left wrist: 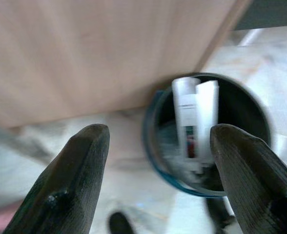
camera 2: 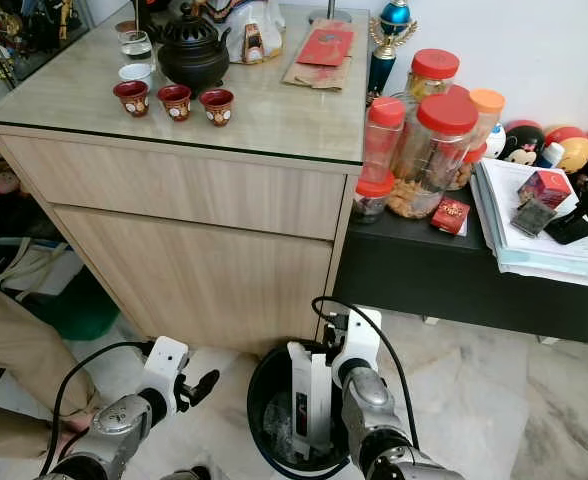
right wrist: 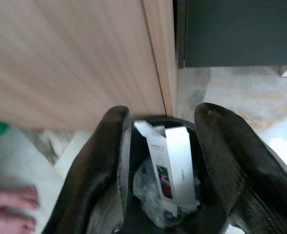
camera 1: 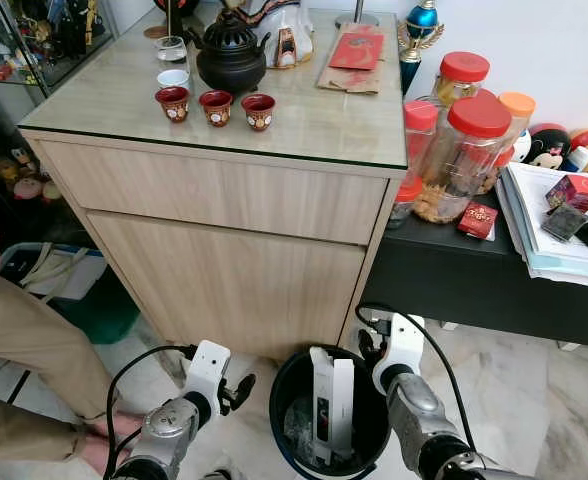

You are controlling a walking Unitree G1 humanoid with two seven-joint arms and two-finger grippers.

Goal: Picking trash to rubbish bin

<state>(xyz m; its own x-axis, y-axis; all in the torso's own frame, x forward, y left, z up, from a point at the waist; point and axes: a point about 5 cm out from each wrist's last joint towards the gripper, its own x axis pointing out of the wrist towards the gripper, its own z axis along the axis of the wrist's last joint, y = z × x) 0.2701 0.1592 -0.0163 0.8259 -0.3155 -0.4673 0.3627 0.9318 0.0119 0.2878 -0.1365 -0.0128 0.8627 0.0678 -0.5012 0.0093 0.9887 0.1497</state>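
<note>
Jaws: both pairs stand spread and hold nothing. We see the right gripper (right wrist: 158, 161) with its two black fingers apart just above the bin's mouth, and the left gripper (left wrist: 155, 170) wide open off to the bin's left, low over the floor.
Trash: a white carton (camera 1: 331, 400) stands on end inside the rubbish bin (camera 1: 286, 382), leaning on the crumpled liner, its flap poking up above the rim.
Bin: black, round, on the marble floor (camera 1: 514, 380) right against the foot of the wooden cabinet (camera 1: 224, 260), between our two arms.
Progress: we judge this piece as delivered, since it sits in the bin and neither gripper touches it.
Left to do: we see no other loose trash on the floor around the bin; whether more waits elsewhere we cannot tell.
Surroundings: the cabinet's worktop carries a black teapot (camera 1: 231, 55) and three red cups (camera 1: 216, 106); red-lidded jars (camera 1: 464, 150) and a stack of papers (camera 1: 554, 225) sit on the low black shelf to the right.
Person: a trouser leg (camera 1: 24, 350) and bare foot (right wrist: 7, 209) are near on the left.
</note>
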